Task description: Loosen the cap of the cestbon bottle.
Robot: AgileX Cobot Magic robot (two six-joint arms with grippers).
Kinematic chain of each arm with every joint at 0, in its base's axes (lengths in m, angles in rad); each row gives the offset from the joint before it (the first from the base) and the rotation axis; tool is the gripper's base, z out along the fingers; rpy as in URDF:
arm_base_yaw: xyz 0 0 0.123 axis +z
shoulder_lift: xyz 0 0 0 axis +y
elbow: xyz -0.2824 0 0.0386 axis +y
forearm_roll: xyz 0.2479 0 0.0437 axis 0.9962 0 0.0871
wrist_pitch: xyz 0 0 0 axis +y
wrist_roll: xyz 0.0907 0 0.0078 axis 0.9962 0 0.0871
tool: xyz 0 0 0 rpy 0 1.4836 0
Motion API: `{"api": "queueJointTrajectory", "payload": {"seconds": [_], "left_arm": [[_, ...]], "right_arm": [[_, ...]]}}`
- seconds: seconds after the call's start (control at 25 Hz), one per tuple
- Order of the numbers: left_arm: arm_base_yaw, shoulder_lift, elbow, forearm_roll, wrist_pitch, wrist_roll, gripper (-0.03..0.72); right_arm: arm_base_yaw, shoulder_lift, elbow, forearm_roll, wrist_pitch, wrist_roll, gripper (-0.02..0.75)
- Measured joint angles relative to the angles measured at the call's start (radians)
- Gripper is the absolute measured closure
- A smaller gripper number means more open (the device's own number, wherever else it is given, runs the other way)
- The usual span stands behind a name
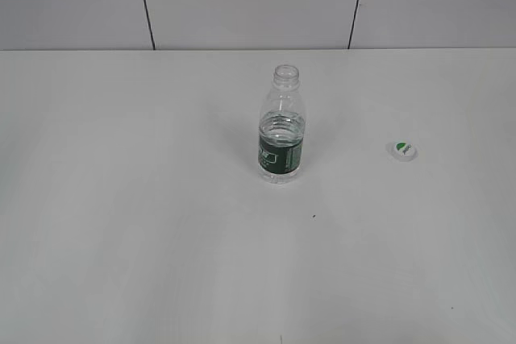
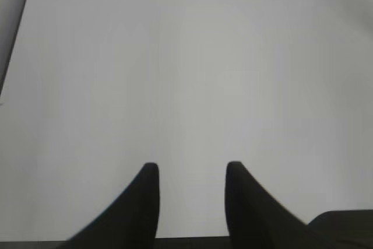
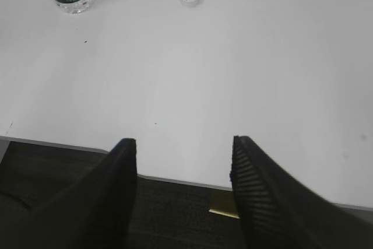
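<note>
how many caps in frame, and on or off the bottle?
1. The cap lies on the table, off to the right of the open-necked cestbon bottle and apart from it; the right wrist view shows the same cap. None hidden that I can see.

The white desk (image 1: pixel 121 223) carries the cestbon bottle (image 1: pixel 281 138) upright near its far edge (neck open), the cap (image 1: pixel 402 150) lying well apart toward the right edge.

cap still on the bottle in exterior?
No, the cap lies on the table to the right of the open-necked cestbon bottle.
</note>
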Motion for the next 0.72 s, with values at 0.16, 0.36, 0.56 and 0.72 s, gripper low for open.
{"api": "queueJointTrajectory", "payload": {"seconds": [0.16, 0.36, 0.56, 0.72], "left_arm": [[0.000, -0.135, 0.037, 0.011, -0.001, 0.000, 0.446], [0.000, -0.228, 0.076, 0.011, 0.015, 0.000, 0.446], [0.000, -0.263, 0.134, 0.007, 0.018, 0.000, 0.446], [0.000, -0.265, 0.146, 0.012, -0.025, 0.001, 0.446]], "right_arm": [[0.000, -0.056, 0.004, -0.003, -0.010, 0.000, 0.335], [0.000, -0.058, 0.015, -0.005, -0.022, 0.000, 0.335], [0.000, -0.058, 0.018, -0.009, -0.032, 0.000, 0.335], [0.000, -0.058, 0.035, -0.023, -0.076, -0.004, 0.335]]}}
